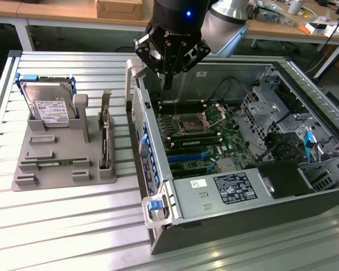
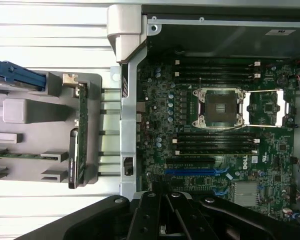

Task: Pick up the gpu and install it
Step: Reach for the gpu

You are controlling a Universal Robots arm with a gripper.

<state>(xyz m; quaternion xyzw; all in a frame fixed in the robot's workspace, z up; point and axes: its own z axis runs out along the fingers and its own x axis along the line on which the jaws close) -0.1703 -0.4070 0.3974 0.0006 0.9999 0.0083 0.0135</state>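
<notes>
- At the exterior view's left, a grey holder (image 1: 56, 176) sits on the slatted metal worktop (image 1: 73, 226). A hard drive (image 1: 48, 107) with blue side rails stands upright at its far end.
- A thin green memory stick (image 1: 53, 162) lies flat in a slot towards the holder's near edge.
- The gpu (image 1: 105, 144) stands on edge in the holder's right-hand slot, with its metal bracket rising at the far end. In the wrist view we see the gpu (image 2: 81, 135) near the case wall but not touching it.
- The jaws hang over the far-left corner of the open computer case (image 1: 226, 217). They are pressed fully together with nothing between them.
- Inside the case we see the motherboard (image 1: 206, 141), its CPU socket (image 1: 192, 124) uncovered, with blue expansion slots (image 1: 186, 157) nearer us.
- At the exterior view's right, cables (image 1: 308, 147) and metal drive bays (image 1: 260, 101) fill the case.
</notes>
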